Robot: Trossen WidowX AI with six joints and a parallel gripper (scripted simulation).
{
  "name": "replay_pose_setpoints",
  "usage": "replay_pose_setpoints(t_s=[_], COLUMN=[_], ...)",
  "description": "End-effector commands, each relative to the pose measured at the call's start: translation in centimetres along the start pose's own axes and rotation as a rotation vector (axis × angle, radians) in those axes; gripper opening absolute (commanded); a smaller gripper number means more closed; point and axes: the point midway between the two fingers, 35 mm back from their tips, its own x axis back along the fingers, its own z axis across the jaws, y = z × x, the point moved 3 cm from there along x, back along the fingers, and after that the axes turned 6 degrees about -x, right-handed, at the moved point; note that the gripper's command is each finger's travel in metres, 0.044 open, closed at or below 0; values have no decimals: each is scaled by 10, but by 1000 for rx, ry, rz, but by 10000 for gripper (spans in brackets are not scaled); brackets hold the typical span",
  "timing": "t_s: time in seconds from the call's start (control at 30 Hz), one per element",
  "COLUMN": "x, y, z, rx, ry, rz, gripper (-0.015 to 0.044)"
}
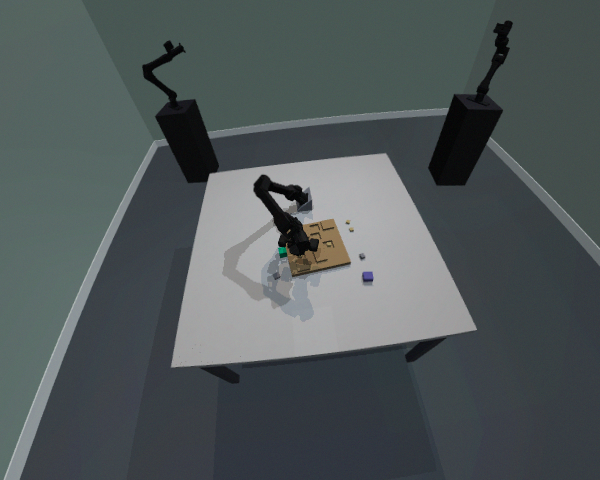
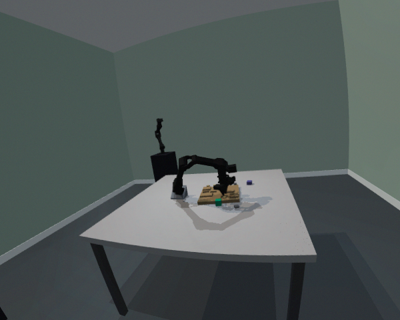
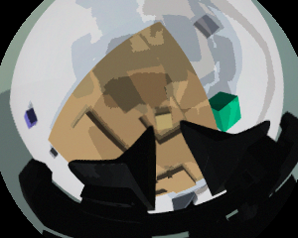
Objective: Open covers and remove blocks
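The wooden puzzle board [image 1: 339, 254] [image 2: 206, 199] [image 3: 123, 69] lies in the middle of the table. My gripper [image 1: 301, 253] [image 2: 223, 190] [image 3: 167, 127] hangs low over the board's side nearest the green block, fingers partly apart with nothing between them. A small tan piece [image 3: 165, 122] on the board shows just beyond the fingertips; I cannot tell whether it is a block or a cover. A green block [image 1: 282, 252] [image 2: 218, 202] [image 3: 224, 110] rests on the table right beside the board edge, next to the gripper. A small grey block [image 1: 276, 275] [image 2: 236, 206] [image 3: 207, 24] lies on the table a little further off.
A purple block [image 1: 367, 276] [image 2: 249, 182] [image 3: 32, 117] lies on the table beyond the board's far side. Another small grey block [image 1: 362, 255] and two small yellow blocks [image 1: 348, 222] [image 1: 351, 229] lie there too. The arm's base [image 1: 305, 198] [image 2: 178, 193] stands behind the board.
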Motion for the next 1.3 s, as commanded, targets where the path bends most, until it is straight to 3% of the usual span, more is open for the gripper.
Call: replay_pose_setpoints(t_s=[0.0,1.27], x=[-8,-14], y=[-2,-3], z=[-1,-1], rx=[9,9], ry=[-9,-9], rz=[6,6], gripper=[144,144])
